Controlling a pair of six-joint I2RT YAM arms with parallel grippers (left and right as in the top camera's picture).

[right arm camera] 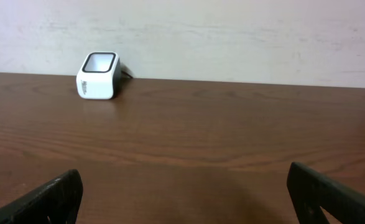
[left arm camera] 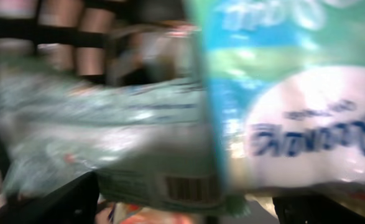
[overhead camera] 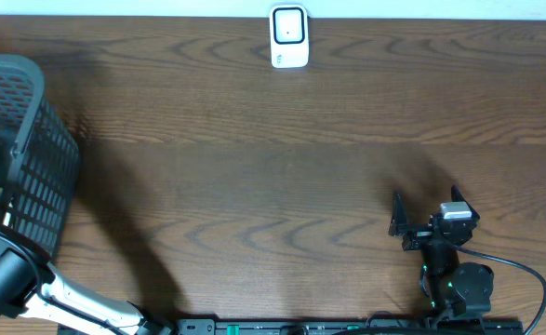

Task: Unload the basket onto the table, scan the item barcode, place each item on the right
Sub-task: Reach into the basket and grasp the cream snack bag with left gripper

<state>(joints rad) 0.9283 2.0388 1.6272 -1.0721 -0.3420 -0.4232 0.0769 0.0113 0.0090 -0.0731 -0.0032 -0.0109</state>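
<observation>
Between the left gripper fingers, inside the basket:
- Pale green packet, blurred, lying across the view. A barcode shows on its lower edge, just ahead of the gap between the fingers.
- Blue-and-white packet, blue lettering on a white oval. It is toward the right finger and overlaps the green packet's right end.
- Fingers: dark shapes at the lower left and lower right corners, set wide apart. They are open, not grasping either packet; the picture is smeared.
- Basket: dark grey mesh at the left end of the table. The left arm reaches into it, and the overhead view hides the gripper itself.

Ahead of the right gripper:
- Fingers released, spread wide, nothing between them, only bare wood under them.
- Scanner, a white unit with a dark window, upright at the far table edge against the wall. It is well apart from the fingers and offset toward the left finger.
- In the overhead view the right gripper sits low near the table's front edge, with the scanner far beyond it.
</observation>
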